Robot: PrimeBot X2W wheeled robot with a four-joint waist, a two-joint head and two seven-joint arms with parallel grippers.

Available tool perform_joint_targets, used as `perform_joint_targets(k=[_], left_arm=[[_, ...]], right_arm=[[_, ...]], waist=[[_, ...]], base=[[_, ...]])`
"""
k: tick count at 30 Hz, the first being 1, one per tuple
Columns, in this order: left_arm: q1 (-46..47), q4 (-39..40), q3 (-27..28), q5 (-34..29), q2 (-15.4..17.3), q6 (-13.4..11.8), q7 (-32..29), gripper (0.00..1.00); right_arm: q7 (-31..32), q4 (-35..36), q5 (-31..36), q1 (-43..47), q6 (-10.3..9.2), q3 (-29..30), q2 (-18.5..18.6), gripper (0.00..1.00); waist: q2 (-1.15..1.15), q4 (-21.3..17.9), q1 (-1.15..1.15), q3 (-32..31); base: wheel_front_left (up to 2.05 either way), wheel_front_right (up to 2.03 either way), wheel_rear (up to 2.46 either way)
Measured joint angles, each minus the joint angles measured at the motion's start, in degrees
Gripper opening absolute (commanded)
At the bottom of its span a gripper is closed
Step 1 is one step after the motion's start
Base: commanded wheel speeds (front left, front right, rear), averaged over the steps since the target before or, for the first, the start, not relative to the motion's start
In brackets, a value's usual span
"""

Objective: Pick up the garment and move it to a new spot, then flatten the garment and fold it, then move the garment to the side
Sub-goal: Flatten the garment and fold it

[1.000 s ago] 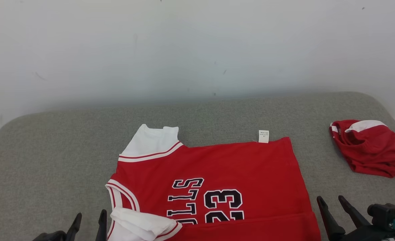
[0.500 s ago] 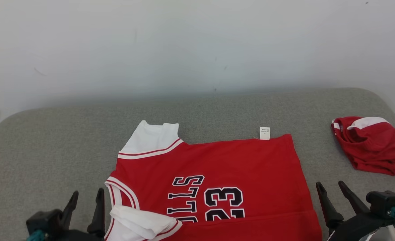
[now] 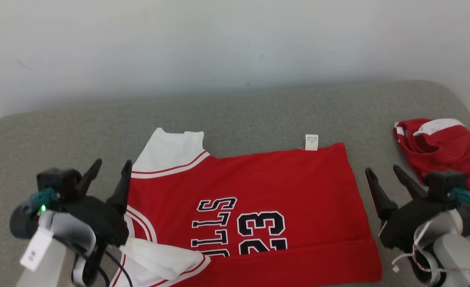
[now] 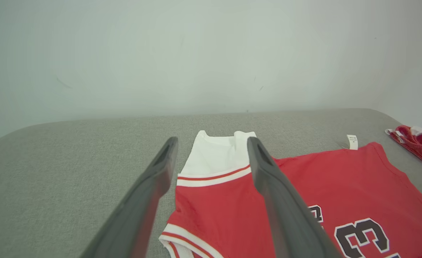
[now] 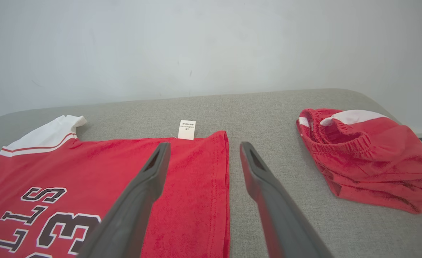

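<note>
Jersey (image 3: 258, 187) flat on grey cushion (image 3: 59, 131) | left gripper (image 3: 109, 171) spread, empty | right gripper (image 3: 382, 175) spread, empty

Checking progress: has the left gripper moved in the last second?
Yes. The left gripper advanced away from the robot beside the jersey, from its near sleeve to its far sleeve.

1. We see the left gripper (image 3: 114, 162) and right gripper (image 3: 381, 169) each end in two long, dark, tapering fingers (image 4: 153, 200) on black bodies.
2. Each wrist carries a teal connector (image 3: 43, 196); we note a green light (image 3: 42, 208) at lower left.
3. Pale forearms (image 3: 454, 247) bear a white tag (image 3: 35, 249), a black cable (image 3: 119, 271) and white cables (image 3: 418, 235).
</note>
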State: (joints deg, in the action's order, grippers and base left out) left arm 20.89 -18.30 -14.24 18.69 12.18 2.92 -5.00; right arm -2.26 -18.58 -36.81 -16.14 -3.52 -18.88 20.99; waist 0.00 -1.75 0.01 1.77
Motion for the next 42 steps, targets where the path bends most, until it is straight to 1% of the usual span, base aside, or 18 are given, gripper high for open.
perform_joint_targets(k=[6,7,9,10,13,17,20,23,30,33,37,42], left_arm=[[9.9,-5.0,0.7,0.9,0.7,1.7,-3.1,1.0],[11.6,-5.8,1.1,1.4,0.8,1.7,-3.6,1.0],[14.9,-8.0,1.7,2.9,0.9,2.6,-4.8,1.0],[14.9,-8.0,1.7,2.9,0.9,2.6,-4.8,1.0],[19.1,-10.9,1.6,3.9,1.6,3.2,-6.6,1.0],[24.1,-15.7,1.7,5.6,1.2,3.7,-9.7,1.0],[27.1,-18.4,1.9,8.6,0.9,4.2,-12.0,1.0],[30.1,-20.9,1.8,10.3,0.6,4.2,-14.1,1.0],[36.4,-25.4,-0.2,10.6,3.4,4.2,-18.0,1.0],[37.4,-25.8,-2.5,11.5,3.9,4.2,-19.4,1.0],[39.5,-26.4,-5.1,12.1,4.2,4.2,-20.4,1.0],[41.5,-28.9,-6.9,12.1,6.0,4.2,-20.7,1.0]], right_arm=[[2.5,-2.8,0.7,-7.0,-0.03,-0.3,-0.4,1.0],[3.0,-3.4,0.8,-8.3,-0.03,-0.5,-0.6,1.0],[3.9,-4.3,1.1,-10.8,-0.05,-0.7,-1.0,1.0],[3.9,-4.3,1.1,-10.8,-0.05,-0.7,-1.0,1.0],[5.0,-6.6,1.4,-15.2,-0.05,-1.2,-1.8,1.0],[6.9,-9.5,1.7,-20.3,-0.05,-1.7,-2.8,1.0],[7.9,-11.4,1.7,-23.6,-0.05,-2.2,-3.9,1.0],[9.1,-13.5,1.8,-26.9,-0.05,-2.9,-5.0,1.0],[10.9,-18.6,2.2,-32.5,-0.02,-3.8,-7.4,1.0],[11.3,-20.2,2.2,-33.7,0.0,-4.1,-8.2,1.0],[11.4,-22.1,2.2,-35.0,0.29,-4.4,-8.7,1.0],[11.6,-24.1,2.7,-37.6,0.92,-5.4,-10.3,1.0]], waist=[[0.0,-0.8,0.01,4.3],[0.0,-0.9,0.01,5.0],[0.0,-1.2,0.01,6.6],[0.0,-1.2,0.01,6.6],[0.0,-1.5,0.01,9.0],[0.01,-2.0,0.01,12.2],[0.01,-2.3,0.01,14.5],[0.01,-2.6,0.02,16.6],[0.01,-3.7,0.01,21.0],[0.01,-4.4,0.0,22.7],[0.01,-5.2,0.0,24.8],[0.01,-6.2,0.0,27.3]], base=[[0.0,0.0,0.0],[0.0,0.0,0.0],[0.0,0.0,0.0],[0.0,0.0,0.0],[0.0,0.0,0.0],[0.0,0.0,0.0],[0.0,0.0,0.0],[0.0,0.0,0.0],[0.0,0.0,0.0],[0.0,0.0,0.0],[0.0,0.0,0.0],[0.0,0.0,0.0]])
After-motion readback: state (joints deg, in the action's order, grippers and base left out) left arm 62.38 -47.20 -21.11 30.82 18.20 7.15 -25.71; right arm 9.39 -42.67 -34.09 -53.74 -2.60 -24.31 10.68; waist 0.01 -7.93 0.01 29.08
